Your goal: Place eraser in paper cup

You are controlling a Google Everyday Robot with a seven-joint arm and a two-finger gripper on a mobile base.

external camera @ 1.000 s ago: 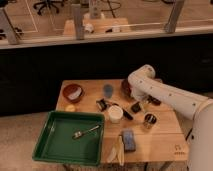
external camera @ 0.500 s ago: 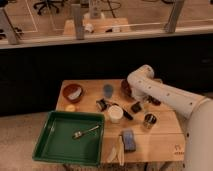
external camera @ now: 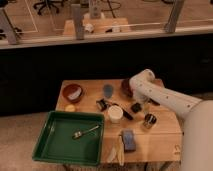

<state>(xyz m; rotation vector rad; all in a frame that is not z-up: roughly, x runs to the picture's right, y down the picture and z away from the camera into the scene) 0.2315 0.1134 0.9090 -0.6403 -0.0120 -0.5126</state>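
One white arm reaches over the right half of the pale wooden worktop point(external camera: 162, 136). Its wrist is turned straight down, so the pincer point(external camera: 138, 104) hangs right at the surface, with a small shiny metal can point(external camera: 149, 120) in front of it and a dark round bowl point(external camera: 126, 87) behind. I cannot tell whether the pincer is open or closed; its dark end is near the dark shape beneath it.

I take that shape to be the eraser point(external camera: 135, 108), a small, blocky, dark grey-black object lying flat on the worktop in plain view by the pincer. It does not look lifted yet. A straight-down approach suits such a low block, which can be pinched across its width.

The small white round paper cup point(external camera: 115, 114) stands upright with its mouth up, toward the middle of the worktop, near the eraser but not touching it. A slim black marker pen point(external camera: 124, 111) lies aslant between them, one end just beside the cup.

The step in hand looks like the grasp itself, so the task is at an early stage. The carry to the cup would be short. The block seems narrower than the cup's mouth, so it would probably fit in any way round. The cup looks light and could tip if the block strikes its rim, and the marker could be nudged on the way.
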